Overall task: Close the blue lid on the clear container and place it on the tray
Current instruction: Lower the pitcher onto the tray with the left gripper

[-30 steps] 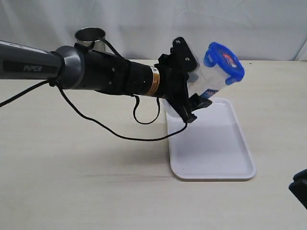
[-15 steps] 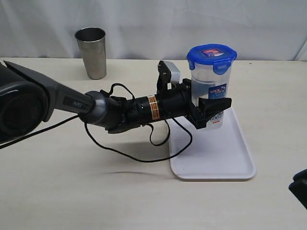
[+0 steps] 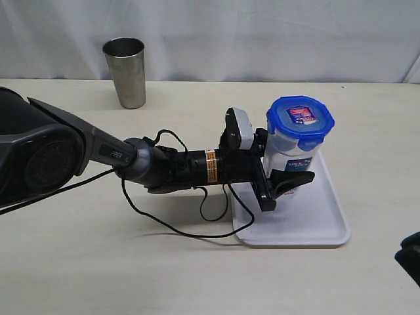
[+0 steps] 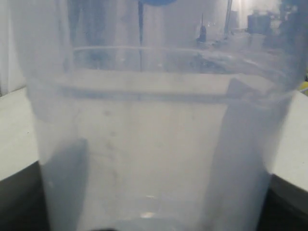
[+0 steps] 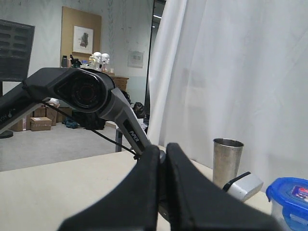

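Observation:
The clear container (image 3: 281,149) is held tilted at the white tray (image 3: 308,220), toward its far left part. The blue lid (image 3: 300,120) sits on top of it with the flaps down. My left gripper (image 3: 287,173) reaches in low from the left and is shut on the container's lower body; one black finger (image 3: 293,178) crosses its front. In the left wrist view the container wall (image 4: 154,144) fills the picture, with dark fingers (image 4: 19,202) at both sides. My right gripper (image 5: 161,150) is shut with nothing in it, off at the table's near right corner (image 3: 408,256). The lid (image 5: 289,191) also shows in the right wrist view.
A steel tumbler (image 3: 126,71) stands at the back left of the table, apart from the left arm, and shows as a steel tumbler (image 5: 227,161) in the right wrist view. A black cable (image 3: 170,226) loops under the left arm. White curtain lines the back.
My left gripper brought the container from tilted in the air to upright, then lowered it to the tray, tilting it again. The right gripper has not moved.

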Controlling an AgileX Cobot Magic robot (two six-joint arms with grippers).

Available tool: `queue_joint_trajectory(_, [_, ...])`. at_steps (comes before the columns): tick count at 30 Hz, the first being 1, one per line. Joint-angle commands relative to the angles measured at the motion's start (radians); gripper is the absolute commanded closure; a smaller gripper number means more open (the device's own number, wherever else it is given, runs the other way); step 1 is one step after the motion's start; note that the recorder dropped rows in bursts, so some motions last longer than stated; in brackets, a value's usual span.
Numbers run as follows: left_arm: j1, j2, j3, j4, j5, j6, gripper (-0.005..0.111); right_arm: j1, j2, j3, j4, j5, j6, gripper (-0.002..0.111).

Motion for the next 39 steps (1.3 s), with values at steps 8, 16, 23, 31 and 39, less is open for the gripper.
queue_joint_trajectory(8, [0.002,-0.010,-0.011,-0.007,-0.025,-0.116,0.107,-0.001,-0.006,0.003,0.001,0.003,-0.009,0.104])
queue_joint_trajectory(16, [0.002,-0.010,-0.011,-0.011,-0.025,-0.164,0.107,-0.001,-0.006,0.003,0.001,0.003,-0.009,0.104])
queue_joint_trajectory(23, [0.002,-0.010,-0.011,-0.011,0.109,-0.216,0.097,-0.001,-0.006,0.003,0.001,0.003,-0.009,0.104])
queue_joint_trajectory(31, [0.002,-0.010,-0.011,-0.011,0.021,-0.209,0.042,-0.001,-0.006,0.003,0.001,0.003,-0.009,0.104])
queue_joint_trajectory(39, [0.002,-0.010,-0.011,-0.009,0.021,-0.199,0.029,-0.001,-0.006,0.003,0.001,0.003,-0.009,0.104])
